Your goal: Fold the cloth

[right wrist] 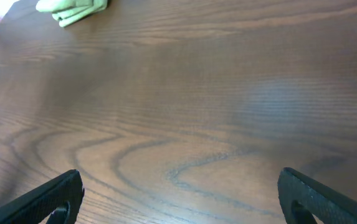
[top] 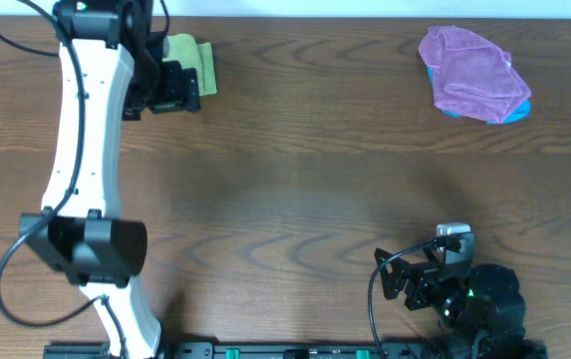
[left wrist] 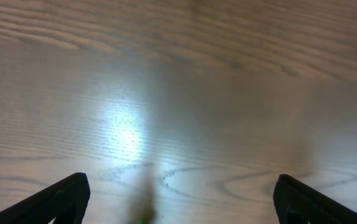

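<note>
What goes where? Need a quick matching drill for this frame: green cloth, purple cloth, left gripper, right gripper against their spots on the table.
Column 1
1. green cloth
2. purple cloth
3. left gripper
4. right gripper

Column 2
A. near side, right, open
B. far side, left, lying bunched
C. far side, right, crumpled
D. far side, left, open, at the green cloth

Pairs: 1-B, 2-C, 3-D, 4-A
</note>
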Motion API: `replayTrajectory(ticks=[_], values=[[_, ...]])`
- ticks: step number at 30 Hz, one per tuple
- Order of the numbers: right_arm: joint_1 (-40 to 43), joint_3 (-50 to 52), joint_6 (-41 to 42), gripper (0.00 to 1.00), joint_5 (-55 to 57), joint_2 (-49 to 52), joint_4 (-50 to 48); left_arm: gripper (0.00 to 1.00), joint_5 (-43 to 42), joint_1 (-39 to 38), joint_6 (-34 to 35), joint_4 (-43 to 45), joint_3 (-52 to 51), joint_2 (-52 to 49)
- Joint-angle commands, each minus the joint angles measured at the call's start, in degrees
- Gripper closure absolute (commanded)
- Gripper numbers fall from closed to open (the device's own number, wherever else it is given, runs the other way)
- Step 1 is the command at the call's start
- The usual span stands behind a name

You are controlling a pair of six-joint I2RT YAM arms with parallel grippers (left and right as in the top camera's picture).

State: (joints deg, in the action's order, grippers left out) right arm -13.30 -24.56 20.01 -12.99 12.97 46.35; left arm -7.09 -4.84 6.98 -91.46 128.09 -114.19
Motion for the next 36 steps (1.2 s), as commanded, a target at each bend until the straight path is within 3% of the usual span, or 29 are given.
replayTrajectory(ticks=[1,8,16,25,36], values=[[0.74,0.17,0.76,0.01,0.61,-0.31,-0.04,0.05,0.26,-1.07,-1.18,2.29,-5.75,7.74],[0.74,0.17,0.76,0.01,0.61,-0.31,-0.04,0.04,0.02,-1.99,-0.96,17.84,-29.81,26.62],[0.74,0.17,0.76,0.01,0.61,-0.31,-0.04,0.04,0.24,-1.92,-1.14,37.13,-64.08,57.88],[0.74,0.17,0.76,0.01,0.61,-0.31,-0.04,0.04,4.57,-1.46,-2.38,44.65,-89.39,84.65],[0.74,0.17,0.76,0.01,0.61,-0.31,-0.04,0.04,4.52,3.08,-8.52,45.64,-103.58,100.1]])
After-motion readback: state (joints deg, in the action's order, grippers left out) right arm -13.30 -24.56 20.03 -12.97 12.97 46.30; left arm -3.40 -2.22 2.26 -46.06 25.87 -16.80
